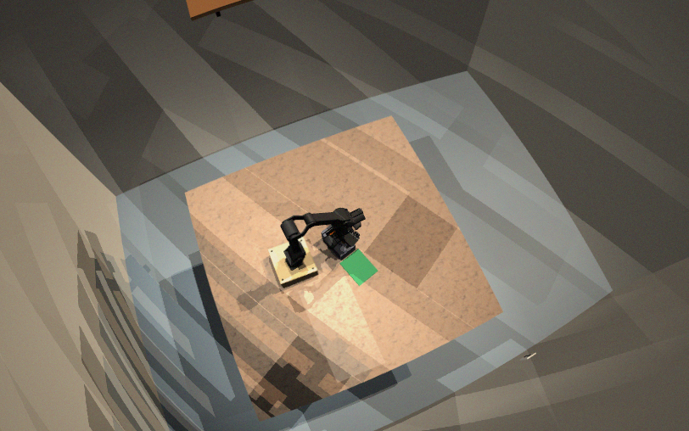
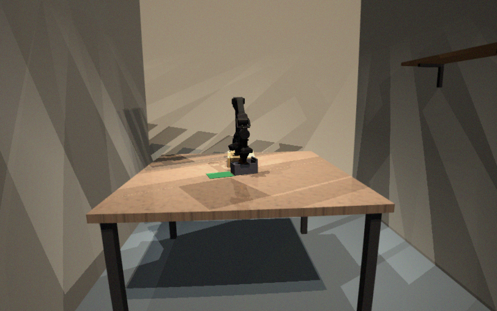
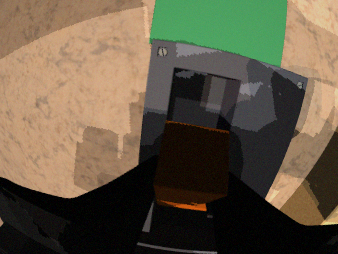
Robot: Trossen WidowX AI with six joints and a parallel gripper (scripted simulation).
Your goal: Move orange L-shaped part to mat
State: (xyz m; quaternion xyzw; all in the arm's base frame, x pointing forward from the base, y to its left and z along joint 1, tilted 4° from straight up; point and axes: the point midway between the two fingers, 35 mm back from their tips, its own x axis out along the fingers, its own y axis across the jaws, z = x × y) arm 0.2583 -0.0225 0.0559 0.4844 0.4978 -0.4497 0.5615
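The orange part stands tipped in the pocket of the grey tray, shaded dark between my fingers in the wrist view. The far end of the pocket is bare and dark. My gripper is shut on the part, one finger on each side of it. In the top and exterior views the gripper reaches down into the tray, and the arm hides most of the part. The lower end of the part is mostly hidden, so its clearance from the pocket floor cannot be told. The green mat lies flat beside the tray, with nothing on it.
The arm's pale yellow base plate stands close to the tray on the wooden table. The tray's raised walls surround the pocket. A brown shelf is on the wall, well away from the arm.
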